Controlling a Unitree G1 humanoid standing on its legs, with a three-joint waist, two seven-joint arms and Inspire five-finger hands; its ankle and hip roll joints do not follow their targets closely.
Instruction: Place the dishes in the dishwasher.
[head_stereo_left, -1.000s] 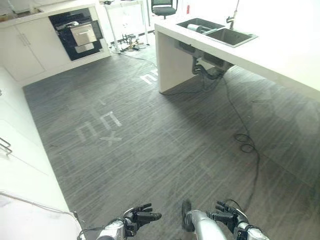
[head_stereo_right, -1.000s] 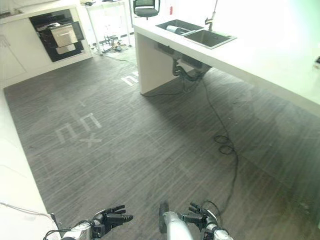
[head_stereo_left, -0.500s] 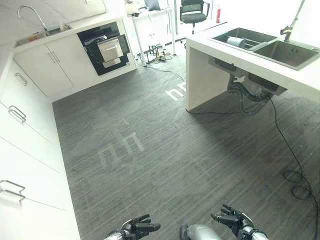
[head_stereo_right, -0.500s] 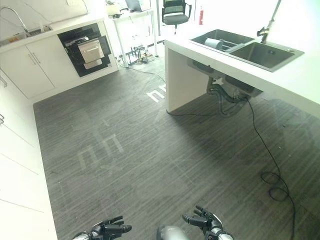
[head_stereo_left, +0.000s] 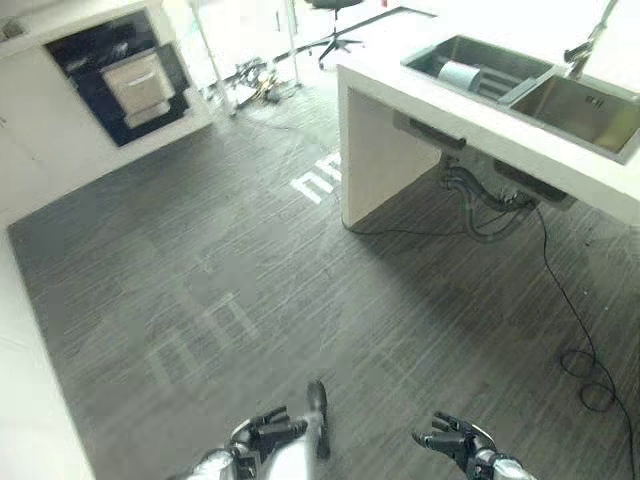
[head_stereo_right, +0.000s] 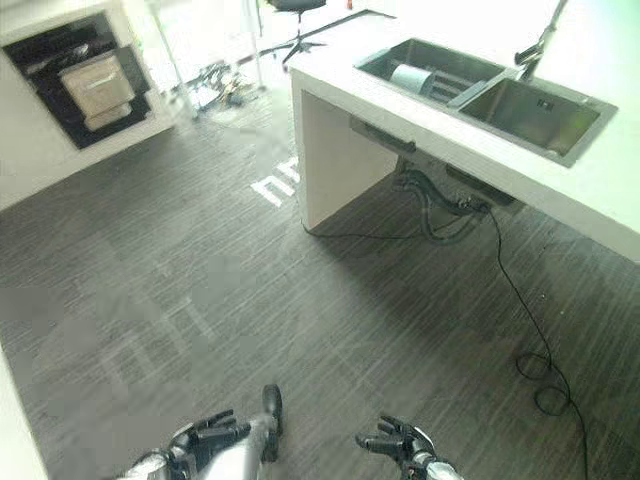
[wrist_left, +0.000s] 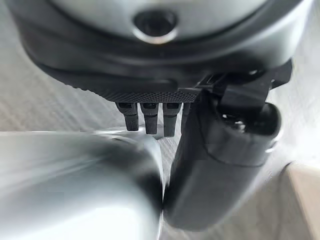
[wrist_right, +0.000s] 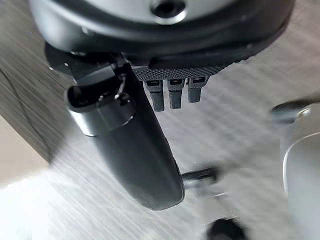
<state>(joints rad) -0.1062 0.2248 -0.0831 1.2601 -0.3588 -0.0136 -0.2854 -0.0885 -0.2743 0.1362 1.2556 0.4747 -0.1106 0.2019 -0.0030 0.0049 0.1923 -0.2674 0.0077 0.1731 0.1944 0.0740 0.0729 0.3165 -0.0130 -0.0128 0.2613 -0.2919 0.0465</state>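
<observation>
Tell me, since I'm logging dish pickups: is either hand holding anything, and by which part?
Nothing is held. The left hand and right hand are both open over the floor.

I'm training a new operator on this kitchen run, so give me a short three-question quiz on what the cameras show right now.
1. True or false: the left hand is carrying a dish.
2. Where does the pale cylindrical object lie?
A. on the floor
B. in the sink basin farther from the faucet
C. in the dishwasher
3. Fill in: the right hand has its fingers ____ and holds nothing.

Key: 1 false, both hands are empty above the grey floor. 2 B. 3 open.
</observation>
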